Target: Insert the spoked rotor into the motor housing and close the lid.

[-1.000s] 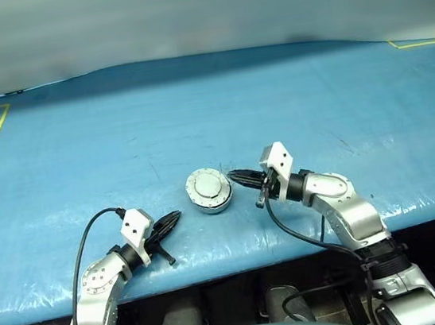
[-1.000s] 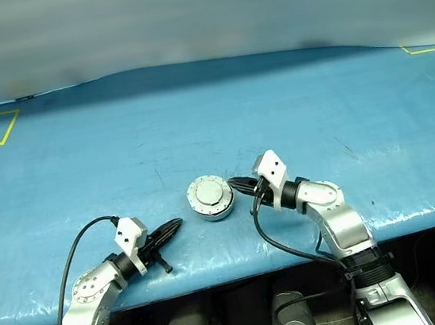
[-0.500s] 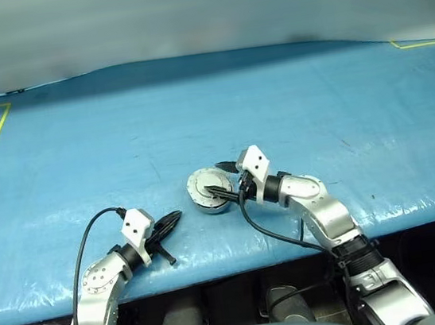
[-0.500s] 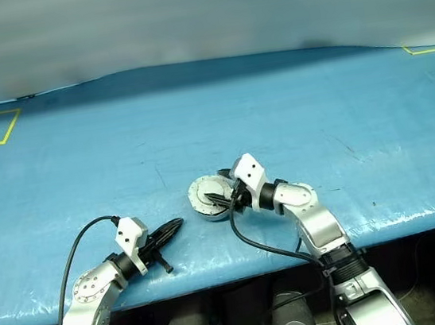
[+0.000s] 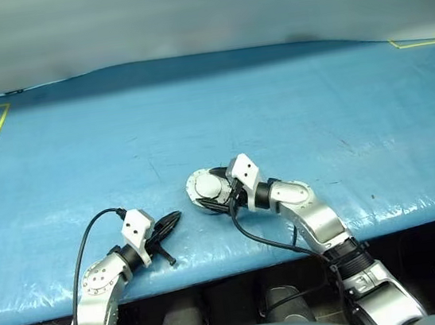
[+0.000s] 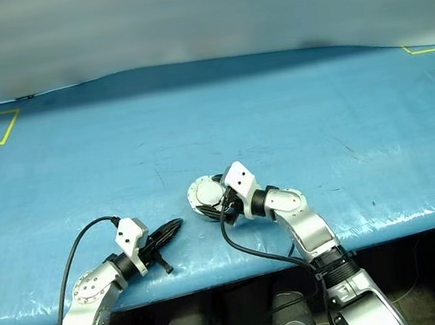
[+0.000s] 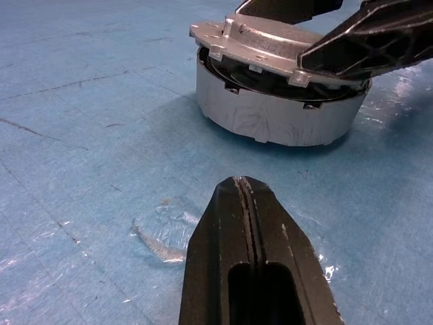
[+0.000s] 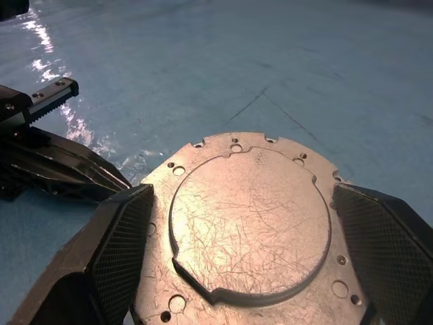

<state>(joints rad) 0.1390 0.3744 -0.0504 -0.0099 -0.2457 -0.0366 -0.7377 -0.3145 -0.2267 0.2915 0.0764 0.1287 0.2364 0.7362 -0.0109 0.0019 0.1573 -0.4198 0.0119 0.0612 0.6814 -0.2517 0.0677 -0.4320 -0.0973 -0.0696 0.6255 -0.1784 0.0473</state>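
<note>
Right gripper (image 8: 237, 223): jaws spread wide, one finger on each side of the lid (image 8: 247, 223), level with its rim. From the right wrist view I cannot tell whether the pads (image 8: 122, 237) touch the rim or stand just off it. Nothing is lifted or clamped.

Motor housing (image 7: 277, 112) sits on the blue worktop (image 5: 314, 102), between the two grippers and nearer the right one. The lid lies on top of it, plain face up. In the left wrist view the lid is not flush: its edge nearest that camera stands a little proud, with a dark gap beneath. The rotor is hidden; presumably it is inside, but the lid covers it.

Left gripper (image 7: 245, 196): jaws fully closed, empty, resting low by the worktop, pointing at the housing from a short way off.

Judgement: the closing step is in hand and not finished.

Risks from here:
- If the jaws close on the rim while the lid is tilted, it may cock further or pop off rather than seat.
- The lid's notches and the housing's tabs may not be lined up, so pressing down would jam it.
- The housing stands free; a sideways push could slide it on the slick worktop, with the left gripper not bracing it.
</note>
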